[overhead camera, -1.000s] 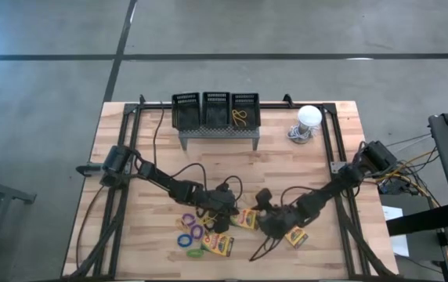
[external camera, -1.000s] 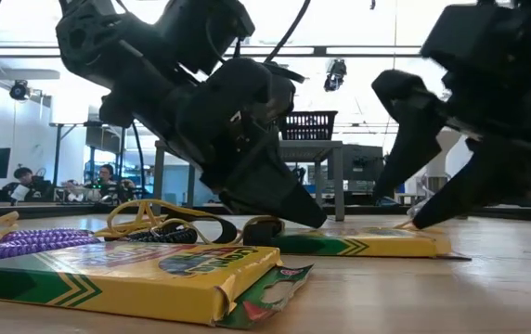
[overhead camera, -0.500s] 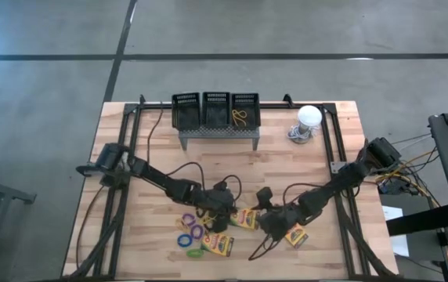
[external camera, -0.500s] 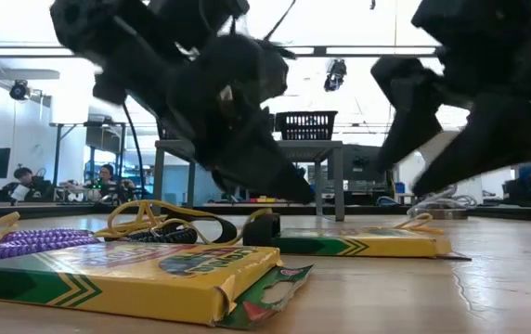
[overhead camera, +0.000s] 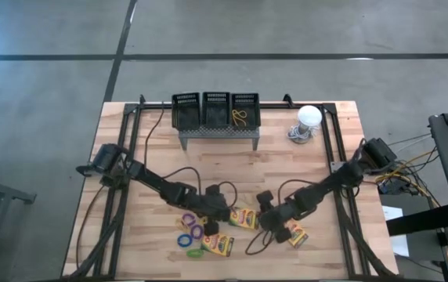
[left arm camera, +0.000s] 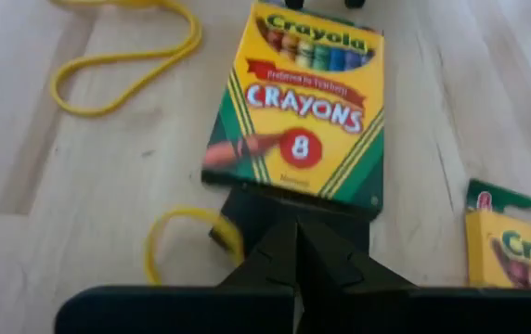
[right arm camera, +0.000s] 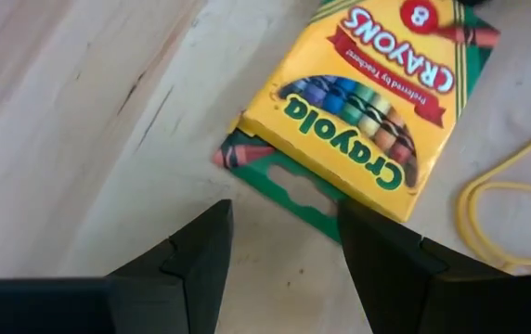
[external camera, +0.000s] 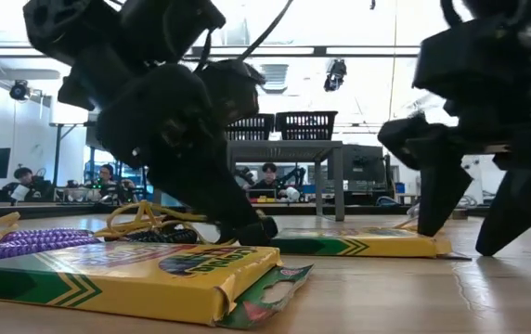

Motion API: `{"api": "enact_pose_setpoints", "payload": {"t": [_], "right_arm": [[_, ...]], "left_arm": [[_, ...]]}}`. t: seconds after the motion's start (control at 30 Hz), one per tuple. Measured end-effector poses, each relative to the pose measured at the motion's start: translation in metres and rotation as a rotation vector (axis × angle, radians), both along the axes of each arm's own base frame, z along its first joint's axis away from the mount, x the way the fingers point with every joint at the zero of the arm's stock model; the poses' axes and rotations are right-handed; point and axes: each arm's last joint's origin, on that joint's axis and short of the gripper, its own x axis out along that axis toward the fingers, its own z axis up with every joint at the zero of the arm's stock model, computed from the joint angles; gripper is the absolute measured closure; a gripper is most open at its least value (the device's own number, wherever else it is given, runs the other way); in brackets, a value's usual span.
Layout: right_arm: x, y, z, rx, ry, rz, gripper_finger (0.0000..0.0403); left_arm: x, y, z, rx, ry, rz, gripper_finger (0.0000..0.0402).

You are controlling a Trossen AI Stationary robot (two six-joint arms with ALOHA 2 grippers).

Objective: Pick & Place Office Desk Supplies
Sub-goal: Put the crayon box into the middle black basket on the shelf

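The right pincer (overhead camera: 269, 220) is spread wide and hanging low over the torn flap end of a crayon box (right arm camera: 368, 130), so I'd bring it down straddling the box's narrow sides — not the floppy flap — and close gently so the cardboard doesn't buckle. The left pincer (overhead camera: 222, 214) is pinched fully shut with nothing in it, its tips down at the opposite end of that same box (overhead camera: 245, 218), beside a yellow loop (left arm camera: 168, 243); probably best to back it off so the two don't collide. All of this sits near the table's (overhead camera: 287, 168) front edge, about mid-width. Count from above: three crayon boxes, roughly five loose loops — hard to be sure — and three mesh bins (overhead camera: 215, 110) at the back edge, the right one holding a yellow loop.
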Motion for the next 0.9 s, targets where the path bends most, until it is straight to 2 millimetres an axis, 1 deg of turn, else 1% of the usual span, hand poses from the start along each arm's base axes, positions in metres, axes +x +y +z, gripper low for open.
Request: {"api": "enact_pose_setpoints", "payload": {"t": [0.13, 0.3, 0.5, 0.63, 0.9], "right_arm": [[0.005, -0.009, 0.0, 0.015, -0.005, -0.022, 0.0209], [0.011, -0.011, -0.002, -0.079, -0.091, -0.021, 0.0209], [0.014, -0.012, -0.003, -0.167, -0.14, -0.055, 0.0209], [0.015, -0.015, 0.005, -0.19, -0.18, -0.092, 0.0209], [0.02, -0.013, 0.027, -0.185, -0.269, -0.104, 0.0209]], "left_arm": [[-0.004, 0.003, -0.004, -0.016, -0.02, 0.01, 0.0396], [-0.006, 0.005, -0.006, -0.022, -0.025, 0.017, 0.0396], [-0.006, 0.005, -0.006, -0.023, -0.021, 0.019, 0.0396], [-0.006, 0.005, -0.006, -0.024, -0.022, 0.019, 0.0396], [-0.005, 0.005, -0.005, -0.018, -0.039, 0.03, 0.0396]]}}
